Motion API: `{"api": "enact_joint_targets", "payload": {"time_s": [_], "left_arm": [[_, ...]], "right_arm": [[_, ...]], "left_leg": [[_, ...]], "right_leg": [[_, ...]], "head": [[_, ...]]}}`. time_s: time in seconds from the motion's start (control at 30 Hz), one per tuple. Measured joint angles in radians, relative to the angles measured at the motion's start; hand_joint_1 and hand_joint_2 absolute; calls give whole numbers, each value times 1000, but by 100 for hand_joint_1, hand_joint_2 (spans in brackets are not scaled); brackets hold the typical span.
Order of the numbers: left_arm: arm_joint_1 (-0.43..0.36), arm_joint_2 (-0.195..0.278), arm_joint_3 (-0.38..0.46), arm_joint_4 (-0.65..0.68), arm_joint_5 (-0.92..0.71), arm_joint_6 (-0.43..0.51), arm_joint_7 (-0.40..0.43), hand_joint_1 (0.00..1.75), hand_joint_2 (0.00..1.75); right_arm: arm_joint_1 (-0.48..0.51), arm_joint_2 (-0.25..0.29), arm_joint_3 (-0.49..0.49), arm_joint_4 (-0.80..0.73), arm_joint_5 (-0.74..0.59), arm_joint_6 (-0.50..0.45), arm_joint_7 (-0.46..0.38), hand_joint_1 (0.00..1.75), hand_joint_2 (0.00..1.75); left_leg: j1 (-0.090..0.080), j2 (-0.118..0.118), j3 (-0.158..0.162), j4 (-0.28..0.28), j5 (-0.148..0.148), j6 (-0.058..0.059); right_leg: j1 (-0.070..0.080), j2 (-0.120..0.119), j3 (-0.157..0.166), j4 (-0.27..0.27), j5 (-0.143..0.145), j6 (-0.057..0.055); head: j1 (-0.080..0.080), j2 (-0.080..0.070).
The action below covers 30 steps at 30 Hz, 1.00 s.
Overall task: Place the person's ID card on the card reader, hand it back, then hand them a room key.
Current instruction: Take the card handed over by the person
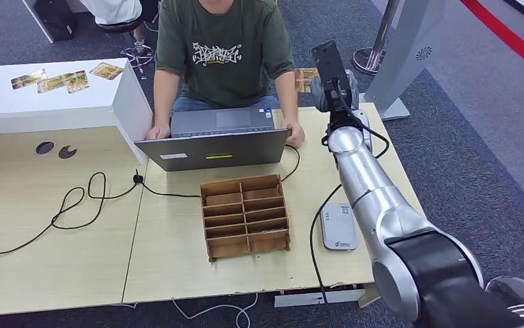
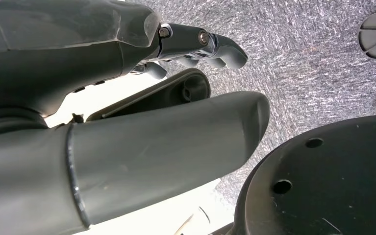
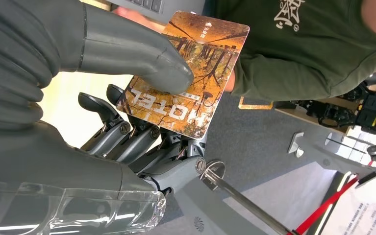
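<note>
Pinching an orange hotel key card [image 3: 188, 78] between thumb and fingers, the right hand [image 3: 141, 112] is extended toward the seated person [image 1: 223, 51]; the left hand [image 2: 195, 46] is curled, holding nothing.

A pale wooden table [image 1: 54, 260] stands on grey carpet [image 1: 491, 116] (a red barrier belt hangs above it).

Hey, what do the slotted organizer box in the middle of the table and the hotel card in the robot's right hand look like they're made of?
Organizer box: likely thin wood or stiff brown board, matte and unpainted; its dividers are flat brown sheets slotted together. Hotel card, pinched by the right hand: probably plastic with a smooth printed face; it stays flat and rigid under the thumb, with rounded corners and a slight sheen. Laminated card can't be ruled out.
</note>
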Motion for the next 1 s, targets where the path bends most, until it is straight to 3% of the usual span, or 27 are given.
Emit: {"api": "enact_joint_targets", "payload": {"time_s": [0.4, 1.0], "left_arm": [[12, -12, 6, 0, 23, 0, -4, 0, 0], [18, -37, 36, 14, 47, -5, -24, 0, 0]], "right_arm": [[121, -87, 5, -75, -106, 4, -31, 175, 175], [397, -202, 30, -359, -163, 12, -38, 175, 175]], "left_leg": [[0, 0, 0, 0, 0, 0], [0, 0, -1, 0, -1, 0]], "right_leg": [[0, 0, 0, -1, 0, 0], [0, -1, 0, -1, 0, 0]], "head": [[0, 0], [0, 0]]}}
